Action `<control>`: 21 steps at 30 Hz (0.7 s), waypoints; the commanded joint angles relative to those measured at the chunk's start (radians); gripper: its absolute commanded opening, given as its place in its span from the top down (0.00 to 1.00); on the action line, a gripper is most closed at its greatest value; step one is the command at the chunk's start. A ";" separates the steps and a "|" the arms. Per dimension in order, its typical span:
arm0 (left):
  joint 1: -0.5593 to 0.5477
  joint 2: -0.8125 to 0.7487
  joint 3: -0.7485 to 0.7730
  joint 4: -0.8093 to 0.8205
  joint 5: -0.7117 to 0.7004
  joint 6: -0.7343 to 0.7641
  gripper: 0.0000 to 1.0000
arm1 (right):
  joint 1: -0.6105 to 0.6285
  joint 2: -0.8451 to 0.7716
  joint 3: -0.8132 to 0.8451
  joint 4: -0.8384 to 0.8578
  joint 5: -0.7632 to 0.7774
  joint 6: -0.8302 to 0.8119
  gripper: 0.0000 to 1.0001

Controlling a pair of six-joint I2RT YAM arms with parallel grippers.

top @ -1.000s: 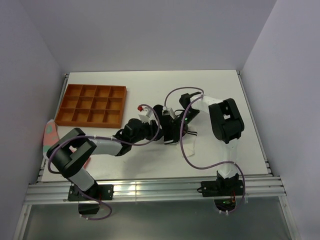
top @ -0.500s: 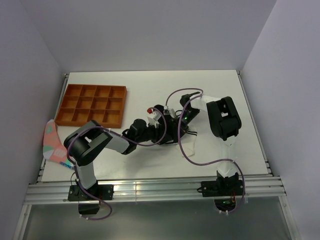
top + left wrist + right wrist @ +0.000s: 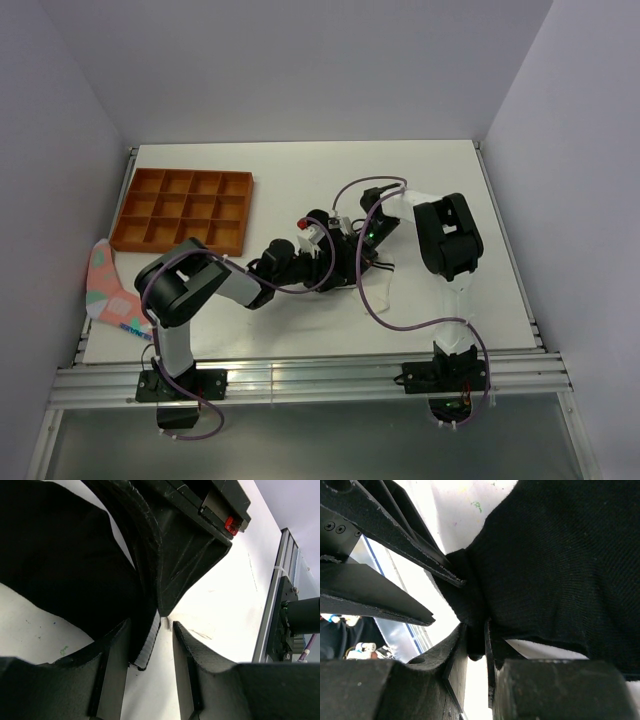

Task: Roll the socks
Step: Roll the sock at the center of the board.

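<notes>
Pinched at a fold, the black sock (image 3: 555,555): from the right wrist, spreads up and to the right away from the pinch as one broad dark sheet. Gripped there by the right gripper (image 3: 475,630), closed down to nothing but cloth between the fingers. From the left wrist, fills the left side and sends a ribbed edge down into the left gripper (image 3: 150,627). Roughly half open, that one, with the edge against one finger (image 3: 117,670) and a bare gap to the other, so no hold. From above, sits mid-table, buried under both grippers; cannot tell its long axis there.

Only from above: the white sock (image 3: 377,290), faint on the white table (image 3: 300,170), just beside the grippers on the near side, lengthwise toward the near edge. Farther out, an orange tray (image 3: 190,172) at the far left and a pink cloth (image 3: 103,285) at the left edge, well apart from the socks.
</notes>
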 commanded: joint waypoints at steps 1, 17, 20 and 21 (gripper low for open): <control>-0.004 0.010 0.029 0.002 0.018 0.024 0.57 | -0.011 0.006 0.047 0.030 0.014 0.022 1.00; -0.004 0.070 0.084 -0.104 -0.029 0.016 0.67 | -0.019 -0.003 0.043 0.042 0.022 0.038 1.00; -0.002 0.081 0.112 -0.168 -0.028 0.013 0.77 | -0.017 -0.020 0.020 0.073 0.048 0.055 0.99; -0.004 0.085 0.121 -0.214 -0.029 0.011 0.80 | -0.019 -0.025 0.012 0.085 0.057 0.061 0.95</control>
